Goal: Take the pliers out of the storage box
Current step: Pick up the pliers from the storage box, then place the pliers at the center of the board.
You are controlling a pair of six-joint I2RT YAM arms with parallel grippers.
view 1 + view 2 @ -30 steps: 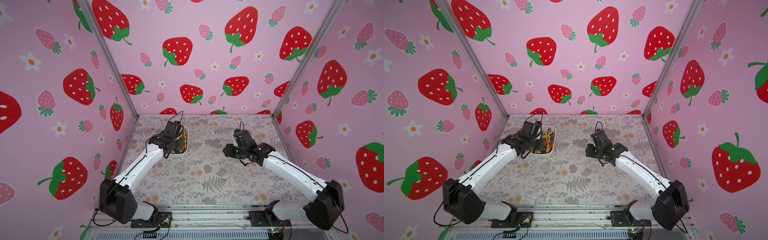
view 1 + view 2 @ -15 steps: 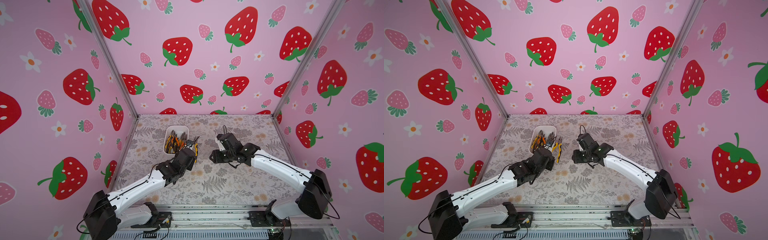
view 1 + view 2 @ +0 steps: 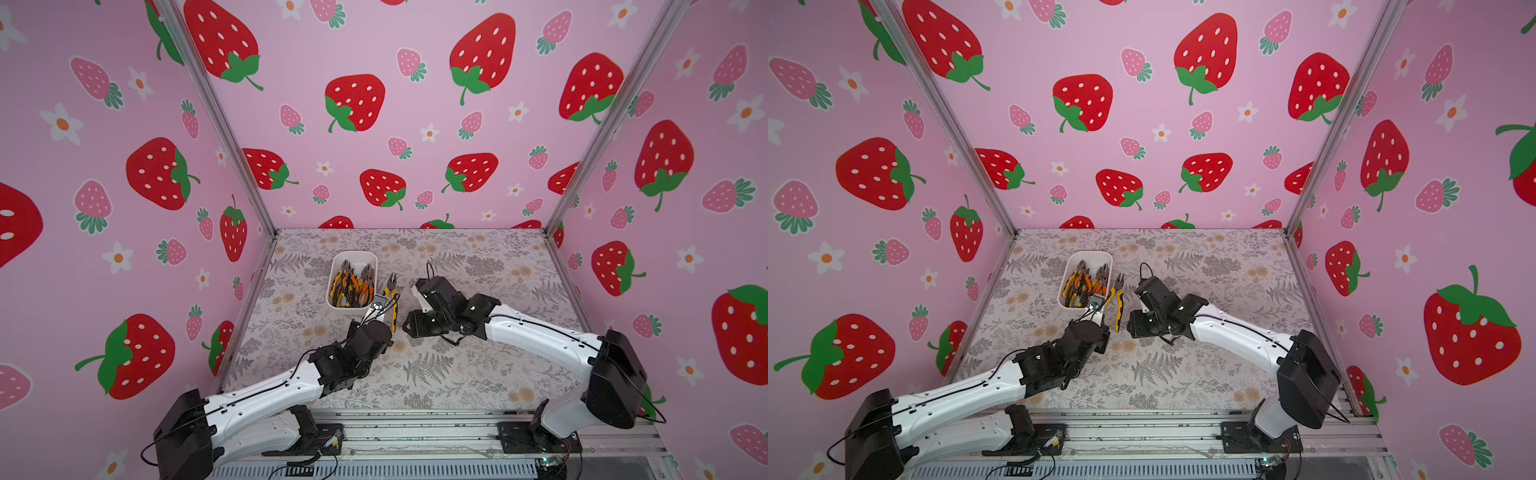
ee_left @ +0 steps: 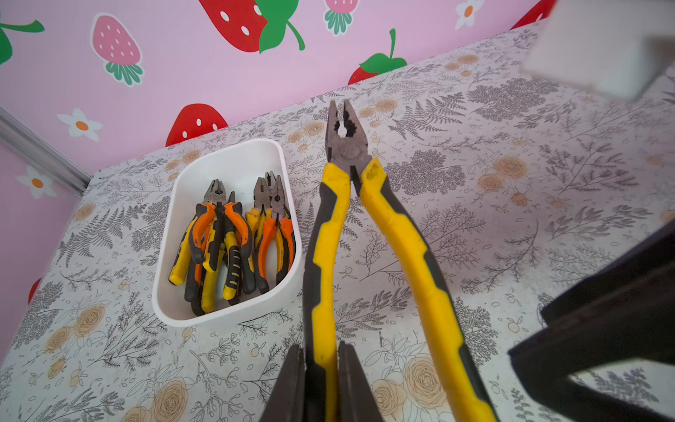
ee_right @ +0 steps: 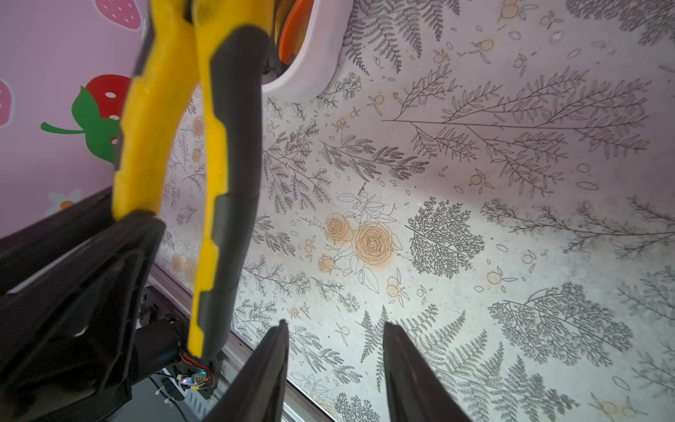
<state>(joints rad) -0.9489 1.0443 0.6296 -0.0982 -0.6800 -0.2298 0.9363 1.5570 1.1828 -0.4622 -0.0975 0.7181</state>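
A white storage box [image 3: 354, 257] [image 3: 1090, 256] [image 4: 233, 164] sits on the floral table, with several orange-and-black and yellow-and-black pliers [image 3: 351, 286] [image 3: 1081, 284] [image 4: 233, 237] lying in it. Just right of the box, one yellow-and-black pair of pliers [image 3: 391, 291] [image 3: 1119, 299] [image 4: 328, 237] [image 5: 153, 128] hangs above the table, its handles spread. My left gripper [image 3: 388, 318] [image 3: 1111, 318] [image 4: 321, 350] is shut on one of its handles. My right gripper [image 3: 409, 326] [image 3: 1131, 328] [image 5: 334, 325] stands open and empty, close beside the free handle.
Pink strawberry walls [image 3: 374, 124] enclose the table on three sides. A metal rail [image 3: 415, 428] runs along the front edge by both arm bases. The box's corner [image 5: 310, 73] shows in the right wrist view.
My left gripper has come out of the box towards the front with one pair of pliers in its grip. My right arm has swung left, up to that pair.
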